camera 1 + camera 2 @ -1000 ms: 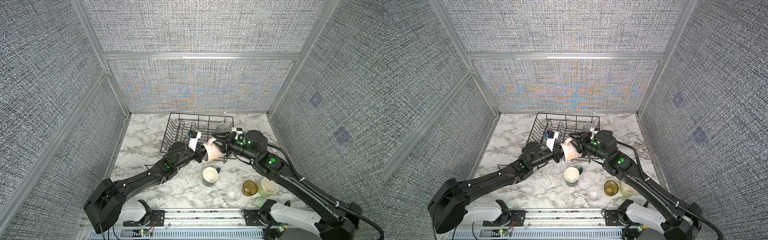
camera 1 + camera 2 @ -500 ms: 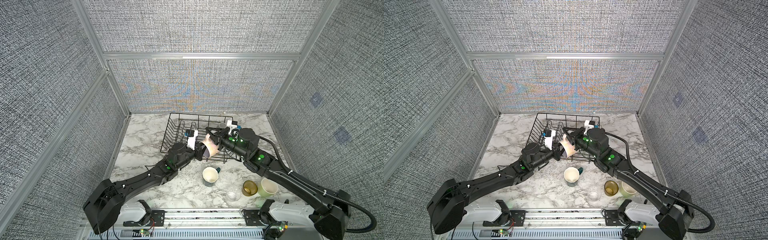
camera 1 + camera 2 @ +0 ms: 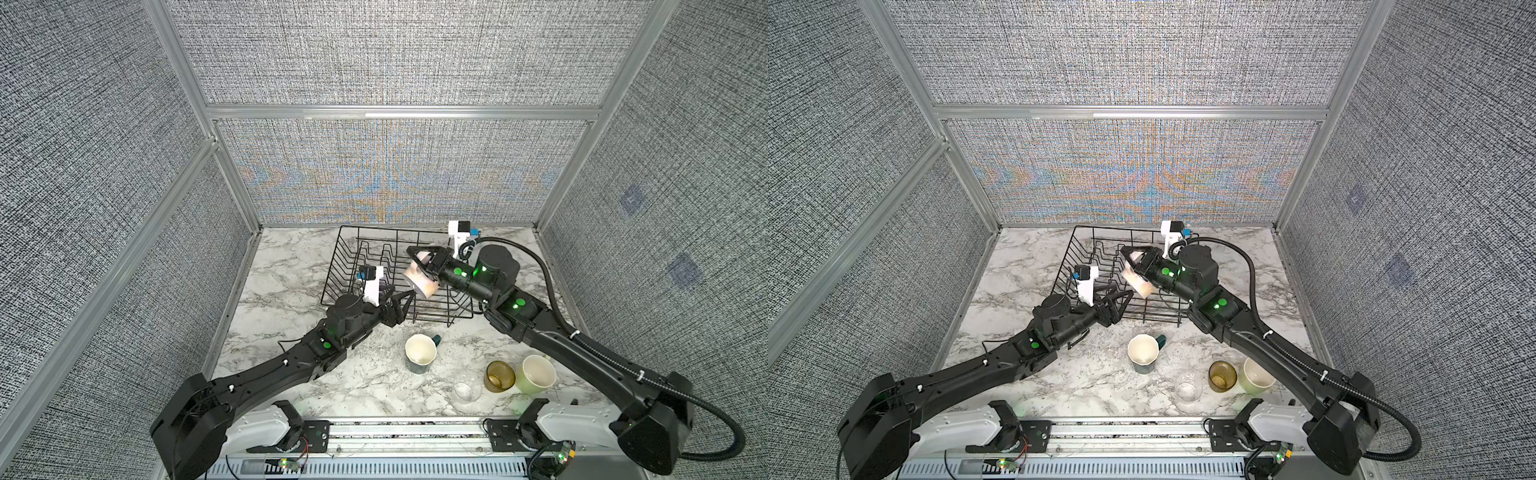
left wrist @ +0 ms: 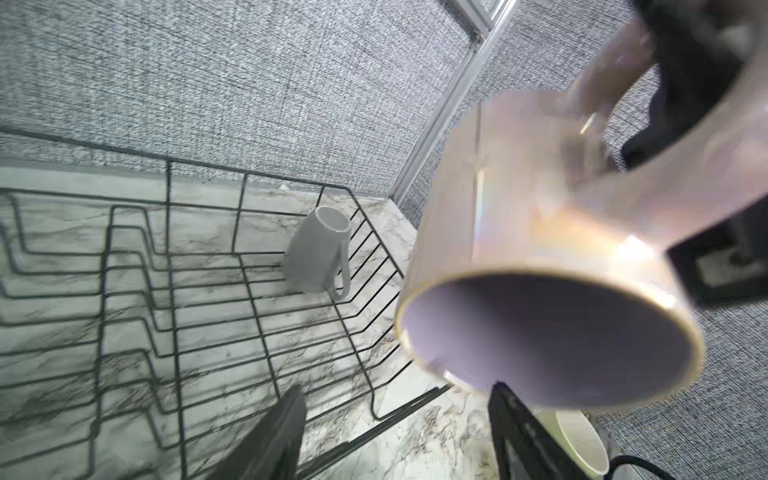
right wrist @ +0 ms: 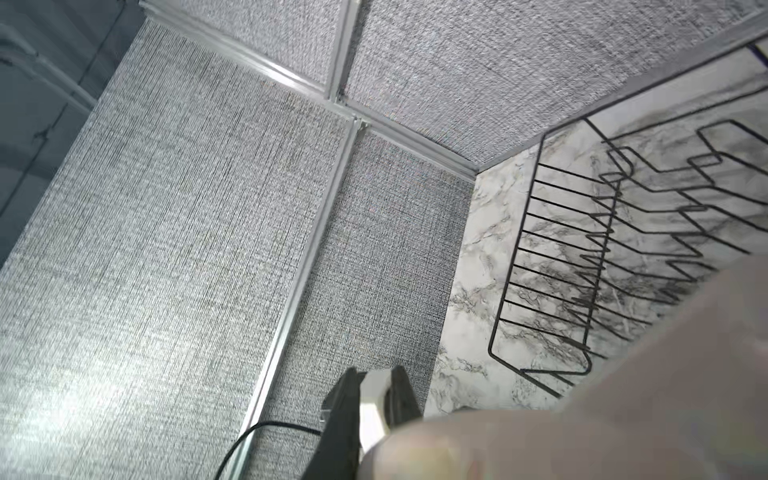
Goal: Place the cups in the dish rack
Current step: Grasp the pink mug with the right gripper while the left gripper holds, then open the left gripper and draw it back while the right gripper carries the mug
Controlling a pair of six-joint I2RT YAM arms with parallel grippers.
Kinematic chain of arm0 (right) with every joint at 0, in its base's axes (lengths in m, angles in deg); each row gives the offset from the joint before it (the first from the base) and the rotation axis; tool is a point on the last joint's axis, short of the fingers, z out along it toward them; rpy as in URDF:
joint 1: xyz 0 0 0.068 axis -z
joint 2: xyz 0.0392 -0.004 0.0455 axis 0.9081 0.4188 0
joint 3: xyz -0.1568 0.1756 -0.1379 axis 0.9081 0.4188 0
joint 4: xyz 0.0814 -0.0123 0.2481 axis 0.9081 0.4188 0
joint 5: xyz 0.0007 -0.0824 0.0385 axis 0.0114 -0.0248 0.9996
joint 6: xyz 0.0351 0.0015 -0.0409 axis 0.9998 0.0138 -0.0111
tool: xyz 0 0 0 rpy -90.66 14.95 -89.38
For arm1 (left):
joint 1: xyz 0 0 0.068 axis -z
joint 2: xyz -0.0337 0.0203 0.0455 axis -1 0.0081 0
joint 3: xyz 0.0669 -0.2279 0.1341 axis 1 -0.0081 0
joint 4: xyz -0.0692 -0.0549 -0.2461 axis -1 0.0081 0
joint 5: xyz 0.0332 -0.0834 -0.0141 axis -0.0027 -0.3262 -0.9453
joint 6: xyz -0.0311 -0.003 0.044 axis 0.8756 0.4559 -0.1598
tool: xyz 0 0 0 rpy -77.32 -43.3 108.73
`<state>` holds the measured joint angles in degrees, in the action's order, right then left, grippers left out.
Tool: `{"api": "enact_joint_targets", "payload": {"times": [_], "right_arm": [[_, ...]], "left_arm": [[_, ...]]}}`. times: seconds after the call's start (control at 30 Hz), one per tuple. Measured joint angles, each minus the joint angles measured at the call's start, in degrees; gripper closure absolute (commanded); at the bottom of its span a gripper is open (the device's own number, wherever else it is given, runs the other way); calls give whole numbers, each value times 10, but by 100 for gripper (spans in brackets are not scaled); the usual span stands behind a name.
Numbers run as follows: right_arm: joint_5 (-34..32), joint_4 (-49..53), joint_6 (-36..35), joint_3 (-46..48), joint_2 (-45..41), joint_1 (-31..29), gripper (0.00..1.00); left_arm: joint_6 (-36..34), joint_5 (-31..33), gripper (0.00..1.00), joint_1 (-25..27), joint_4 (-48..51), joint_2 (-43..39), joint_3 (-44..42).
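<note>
Marble worktop [image 3: 291, 266] fills the lower middle of both top views.

Black wire dish rack [image 3: 338, 266] sits at upper centre, close to the back wall. It holds one grey mug [image 4: 316, 253], seen only from the left wrist. The mug is past the dividers by the end wall, with its upturned base and handle showing.

Right pincer [image 3: 417, 254] reaches in from the right, clamped narrow on the handle of the pale pink mug [image 3: 422, 276]. The mug is tilted, mouth toward lower left, above the rack's right part. Cannot tell whether it touches the wires.

Left pincer [image 3: 401, 301] is at the rack's lower edge, jaws wide with nothing between them, just short of the mug.

Dark teal mug [image 3: 419, 353] stands upright and empty at lower centre.

Three more stand at lower right, all empty: yellow-green cup [image 3: 538, 374], amber tumbler [image 3: 500, 376] just beside it, and clear tumbler [image 3: 466, 388] nearest the bottom edge.

Change: a second ago the left pincer gripped the pink mug while the right closed in. Now the left has let go and backed toward lower left. The mug sits higher in frame, farther over the rack. The four cups on the worktop are unmoved.
</note>
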<state>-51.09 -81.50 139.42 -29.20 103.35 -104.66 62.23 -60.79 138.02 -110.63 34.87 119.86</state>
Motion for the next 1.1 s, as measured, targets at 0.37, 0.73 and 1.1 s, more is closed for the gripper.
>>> {"api": "enact_joint_targets", "payload": {"times": [0.37, 0.73, 1.1], "right_arm": [[167, 112, -290, -107, 94, 38, 100], [124, 178, -574, -90, 155, 46, 100], [59, 115, -686, -101, 273, 50, 100]], "left_arm": [[78, 96, 17, -2, 171, -180, -92], [176, 221, 15, -4, 409, -429, -178], [203, 272, 8, -6, 580, -588, -156]]}}
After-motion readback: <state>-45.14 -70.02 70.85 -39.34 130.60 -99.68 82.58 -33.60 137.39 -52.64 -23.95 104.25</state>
